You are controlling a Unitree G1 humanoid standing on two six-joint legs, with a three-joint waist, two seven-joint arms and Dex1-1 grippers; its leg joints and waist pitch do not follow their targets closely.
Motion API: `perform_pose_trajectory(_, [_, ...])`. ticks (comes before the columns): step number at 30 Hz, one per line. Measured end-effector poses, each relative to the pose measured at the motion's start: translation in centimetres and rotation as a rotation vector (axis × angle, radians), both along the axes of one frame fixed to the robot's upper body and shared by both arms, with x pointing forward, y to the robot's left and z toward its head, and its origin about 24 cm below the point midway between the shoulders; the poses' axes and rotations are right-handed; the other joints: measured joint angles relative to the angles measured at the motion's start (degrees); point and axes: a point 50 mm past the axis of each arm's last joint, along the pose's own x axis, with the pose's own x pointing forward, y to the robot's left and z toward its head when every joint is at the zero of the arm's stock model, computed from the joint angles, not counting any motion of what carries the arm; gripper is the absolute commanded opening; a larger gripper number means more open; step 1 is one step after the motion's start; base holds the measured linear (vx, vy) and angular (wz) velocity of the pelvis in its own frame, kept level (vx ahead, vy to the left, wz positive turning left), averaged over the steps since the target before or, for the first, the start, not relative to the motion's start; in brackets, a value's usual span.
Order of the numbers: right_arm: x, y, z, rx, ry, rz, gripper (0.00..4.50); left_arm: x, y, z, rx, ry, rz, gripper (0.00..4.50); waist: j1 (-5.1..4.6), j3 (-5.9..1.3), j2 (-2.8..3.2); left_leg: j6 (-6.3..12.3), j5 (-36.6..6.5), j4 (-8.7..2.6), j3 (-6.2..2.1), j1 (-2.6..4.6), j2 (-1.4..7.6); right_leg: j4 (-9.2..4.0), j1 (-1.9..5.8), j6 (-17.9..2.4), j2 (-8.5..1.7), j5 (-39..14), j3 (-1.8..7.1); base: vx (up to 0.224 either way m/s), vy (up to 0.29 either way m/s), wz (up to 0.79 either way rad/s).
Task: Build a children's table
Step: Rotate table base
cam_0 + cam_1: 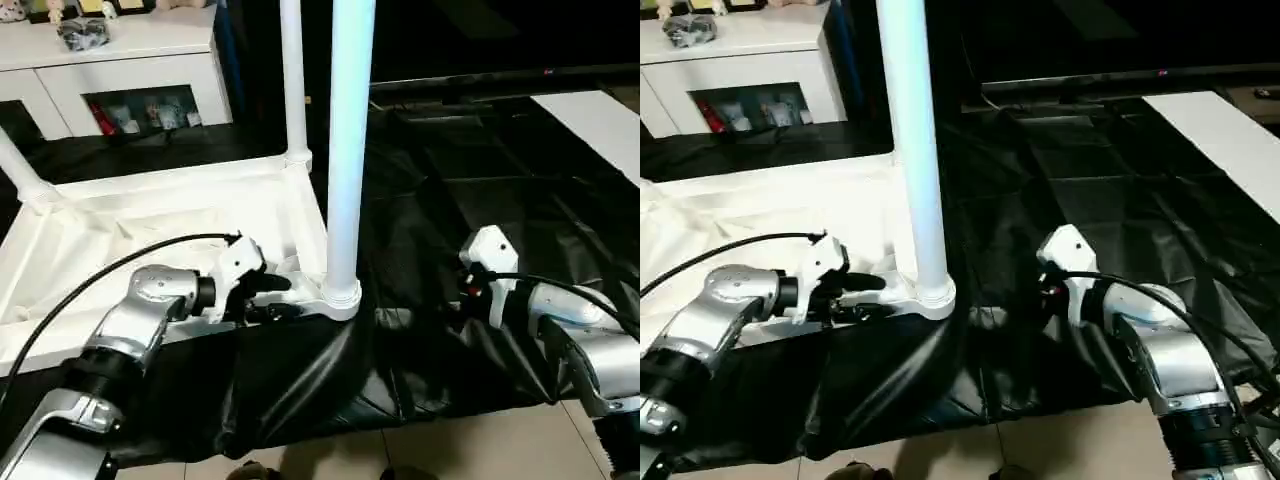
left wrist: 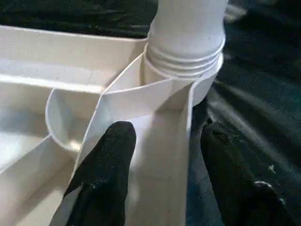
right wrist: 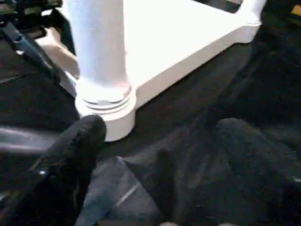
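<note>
The white tabletop (image 1: 150, 215) lies upside down on a black sheet (image 1: 450, 190). Three white legs stand up from its corner sockets: one at the near right corner (image 1: 347, 150), one behind it (image 1: 292, 80), one at the far left (image 1: 20, 170). My left gripper (image 1: 276, 296) is at the near right corner, just left of that leg's socket (image 2: 183, 66). It is open, its fingers (image 2: 110, 155) straddling the tabletop's rim, one inside and one outside. My right gripper (image 3: 160, 141) is open and empty, low over the sheet to the right of the same leg.
A white cabinet (image 1: 120, 60) with small items on it stands at the back left. A white flat board (image 1: 600, 120) lies at the far right. The sheet's front edge gives way to tiled floor (image 1: 480, 450).
</note>
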Motion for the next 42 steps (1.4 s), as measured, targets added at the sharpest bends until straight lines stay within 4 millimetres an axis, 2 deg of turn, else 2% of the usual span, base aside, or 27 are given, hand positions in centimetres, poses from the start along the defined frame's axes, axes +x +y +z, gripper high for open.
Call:
perform_pose_trajectory(3, [0.0, 0.1, 0.1, 0.000, 0.007, 0.004, 4.50, 0.1, 0.1, 0.0, -0.001, 0.006, -0.002, 2.01, -0.02, 0.00, 0.00, 0.00, 0.00, 0.01, -0.05, 0.01, -0.01, -0.06, 0.10, 0.00, -0.02, 0.00, -0.07, 0.000, 0.000, 0.00])
perform_pose_trajectory(5, [-0.3, 0.2, 0.3, 0.001, -0.003, 0.015, 4.50, 0.1, 0.2, 0.1, -0.020, 0.002, 0.010, 2.01, 0.00, -0.01, 0.12, 0.00, 0.00, 0.01, -0.18, 0.01, 0.01, -0.18, 0.23, 0.00, -0.02, 0.00, -0.24, 0.000, 0.000, 0.00])
perform_pose_trajectory(7, [-0.7, 0.3, 0.2, 0.004, -0.003, 0.019, 4.50, -0.3, 0.5, 0.9, -0.116, -0.018, 0.047, 2.01, -0.03, -0.11, 0.29, 0.00, 0.00, -0.04, -0.33, 0.04, 0.05, -0.38, 0.43, 0.00, -0.08, 0.00, -0.52, 0.000, 0.000, 0.00])
perform_pose_trajectory(11, [-1.1, 0.2, -0.3, 0.040, -0.008, -0.044, 4.50, -1.1, 1.6, 1.8, -0.222, -0.106, 0.178, 2.01, -0.02, -0.19, 0.39, 0.00, 0.00, -0.03, -0.47, 0.02, 0.06, -0.37, 0.54, -0.01, -0.16, 0.00, -0.83, 0.000, 0.000, 0.00])
perform_pose_trajectory(12, [-1.1, 0.3, -0.3, 0.052, -0.016, -0.069, 4.50, -1.3, 1.8, 1.8, -0.237, -0.127, 0.229, 2.01, -0.02, -0.21, 0.42, -0.01, 0.00, -0.09, -0.50, -0.02, 0.07, -0.41, 0.53, -0.01, -0.17, 0.00, -0.87, 0.000, 0.000, 0.00])
perform_pose_trajectory(14, [-1.3, 0.5, -0.5, 0.112, -0.046, -0.185, 4.50, -2.1, 1.5, 1.8, -0.366, -0.193, 0.447, 2.01, -0.07, -0.32, 0.15, -0.01, 0.00, -0.07, -0.53, -0.02, 0.10, -0.38, 0.60, 0.02, -0.18, -0.01, -0.95, 0.000, 0.000, 0.00])
perform_pose_trajectory(17, [-1.0, 0.7, -0.7, 0.171, -0.066, -0.319, 4.50, -3.1, 1.1, 1.7, -0.402, -0.228, 0.628, 2.27, -0.07, -0.34, -0.13, -0.01, 0.00, -0.21, -0.61, -0.13, 0.13, -0.62, 0.59, 0.06, -0.16, -0.04, -1.08, 0.000, 0.000, 0.00])
perform_pose_trajectory(21, [-0.4, 0.6, -0.8, 0.199, -0.094, -0.486, 4.50, -4.1, 0.3, 1.5, -0.386, -0.277, 0.795, 2.53, -0.21, -0.34, -0.21, -0.01, 0.00, -0.19, -0.62, -0.17, 0.10, -0.84, 0.64, 0.20, -0.16, -0.12, -1.08, 0.000, 0.000, 0.00])
perform_pose_trajectory(24, [-0.2, 0.7, -0.7, 0.194, -0.111, -0.520, 4.50, -4.2, 0.2, 1.3, -0.356, -0.300, 0.871, 2.76, -0.25, -0.32, -0.26, 0.00, 0.00, -0.19, -0.64, -0.20, 0.09, -1.06, 0.66, 0.24, -0.16, -0.15, -1.15, 0.000, 0.000, 0.00])
perform_pose_trajectory(25, [-0.2, 0.7, -0.7, 0.185, -0.116, -0.527, 4.50, -4.1, 0.2, 1.4, -0.346, -0.310, 0.888, 2.78, -0.19, -0.24, -0.37, 0.02, -0.01, -0.23, -1.20, -0.69, -0.11, -1.21, 0.96, 0.27, -0.40, -0.17, -1.71, 0.000, 0.000, 0.00])
perform_pose_trajectory(26, [-0.1, 0.7, -0.9, 0.175, -0.115, -0.543, 4.50, -4.0, 0.1, 1.6, -0.339, -0.329, 0.912, 2.88, -0.85, -0.28, -0.23, 0.02, -0.01, -0.25, -2.73, -1.26, -0.60, -1.62, 1.40, 0.29, -1.04, -0.18, -3.43, -0.034, -0.002, 0.29])
perform_pose_trajectory(28, [0.1, 1.2, -0.9, 0.153, -0.131, -0.542, 4.50, -3.8, 0.0, 1.6, -0.316, -0.353, 0.985, 2.88, -1.71, -0.29, -0.20, 0.00, -0.01, -0.22, -4.78, -2.14, -0.93, -1.96, 1.97, 0.24, -1.22, -0.20, -5.07, -0.028, -0.013, 0.40])
perform_pose_trajectory(29, [0.6, 2.1, -0.8, 0.164, -0.135, -0.537, 4.50, -3.6, 0.2, 1.5, -0.303, -0.350, 1.050, 2.88, -2.36, -0.14, -0.27, -0.09, 0.04, -0.15, -4.92, -1.62, -0.41, -2.01, 2.24, 0.21, -0.25, -0.22, -4.43, 0.022, -0.063, 0.35])
perform_pose_trajectory(30, [0.8, 2.8, -0.6, 0.178, -0.136, -0.529, 4.50, -3.5, 0.3, 1.4, -0.295, -0.346, 1.084, 2.88, -2.33, -0.02, -0.36, -0.14, 0.01, -0.17, -4.70, -1.22, -0.20, -1.95, 2.53, 0.19, 0.12, -0.20, -4.15, 0.006, -0.102, 0.45])
perform_pose_trajectory(31, [0.9, 3.2, -0.5, 0.181, -0.139, -0.524, 4.50, -3.4, 0.3, 1.5, -0.294, -0.342, 1.107, 2.88, -1.95, 0.11, -0.68, -0.76, -0.48, -0.20, -4.00, -0.66, -0.02, -1.78, 2.45, 0.21, -0.05, -0.22, -4.36, 0.020, -0.081, 0.21])
perform_pose_trajectory(32, [1.1, 3.2, -0.5, 0.179, -0.140, -0.529, 4.50, -3.3, 0.4, 1.5, -0.291, -0.347, 1.118, 2.88, -1.70, 0.23, -0.83, -0.55, -1.15, 0.36, -3.52, -0.45, -0.12, -1.87, 2.53, 0.21, -0.39, -0.23, -4.86, -0.048, -0.058, 0.08])
perform_pose_trajectory(33, [1.2, 3.0, -0.4, 0.173, -0.145, -0.534, 4.50, -3.3, 0.5, 1.5, -0.280, -0.354, 1.125, 2.88, -1.62, 0.45, -1.13, 0.05, -2.77, 1.26, -3.24, -0.45, -0.09, -2.08, 2.55, 0.20, -1.25, -0.23, -5.81, 0.000, 0.000, 0.00])
perform_pose_trajectory(34, [1.3, 2.8, -0.3, 0.165, -0.151, -0.542, 4.50, -3.3, 0.5, 1.5, -0.270, -0.360, 1.127, 2.88, -1.58, 0.46, -1.06, 0.92, -4.11, 2.47, -2.86, 0.10, -0.24, -2.22, 2.49, 0.21, -2.18, -0.23, -6.91, -0.026, 0.036, -0.19])
perform_pose_trajectory(35, [1.3, 2.4, -0.2, 0.159, -0.155, -0.560, 4.50, -3.2, 0.5, 1.6, -0.264, -0.366, 1.125, 2.88, -1.80, 0.57, -0.78, 1.89, -4.82, 3.31, -3.02, 0.69, -0.59, -2.44, 2.91, 0.23, -3.29, -0.22, -8.12, 0.061, 0.138, -0.35])
perform_pose_trajectory(36, [1.3, 2.1, -0.3, 0.152, -0.155, -0.570, 4.50, -3.2, 0.5, 1.7, -0.265, -0.370, 1.122, 2.88, -2.38, 0.58, -0.39, 1.71, -5.00, 3.82, -3.02, 1.13, -0.89, -2.76, 2.98, 0.24, -3.94, -0.22, -9.15, 0.061, 0.138, -0.35])
perform_pose_trajectory(37, [1.2, 1.9, -0.4, 0.137, -0.156, -0.572, 4.50, -3.1, 0.4, 1.8, -0.263, -0.372, 1.118, 2.88, -3.13, 0.66, -0.13, 1.51, -5.01, 3.81, -2.83, 1.33, -1.10, -3.09, 3.16, 0.29, -4.51, -0.25, -9.71, 0.055, 0.167, -0.27])
perform_pose_trajectory(38, [1.1, 1.9, -0.7, 0.126, -0.150, -0.571, 4.50, -3.1, 0.4, 1.7, -0.252, -0.367, 1.113, 2.88, -4.29, 0.83, 0.34, 1.48, -5.00, 3.73, -2.80, 1.30, -1.09, -3.71, 3.58, 0.74, -4.25, -0.84, -9.77, -0.002, 0.160, -0.15])
perform_pose_trajectory(39, [0.9, 1.9, -0.9, 0.123, -0.145, -0.571, 4.50, -3.1, 0.5, 1.7, -0.241, -0.367, 1.110, 2.88, -5.14, 0.84, 0.41, 1.54, -5.02, 3.64, -2.67, 1.40, -1.19, -3.22, 3.48, 0.56, -3.74, -1.86, -8.93, -0.002, 0.160, -0.15])
perform_pose_trajectory(40, [0.8, 2.0, -1.1, 0.125, -0.139, -0.573, 4.50, -3.1, 0.6, 1.7, -0.232, -0.369, 1.110, 2.88, -5.77, 0.82, 0.35, 1.67, -5.08, 3.64, -2.51, 1.74, -1.51, -2.80, 3.44, -0.33, -3.32, -2.41, -7.78, 0.018, 0.145, -0.07])
perform_pose_trajectory(41, [0.8, 2.0, -1.2, 0.126, -0.137, -0.576, 4.50, -3.1, 0.5, 1.7, -0.225, -0.372, 1.107, 2.88, -6.34, 0.72, 0.02, 1.88, -5.20, 3.64, -2.21, 1.92, -2.24, -2.89, 3.31, -1.20, -3.22, -1.78, -5.90, 0.018, 0.117, 0.01])
perform_pose_trajectory(42, [0.8, 1.9, -1.2, 0.124, -0.140, -0.581, 4.50, -3.1, 0.4, 1.7, -0.224, -0.372, 1.103, 2.88, -6.57, 0.72, -0.07, 1.99, -5.26, 3.64, -2.15, 1.92, -2.69, -2.88, 3.28, -1.45, -3.24, -1.25, -5.04, 0.018, 0.117, 0.01])
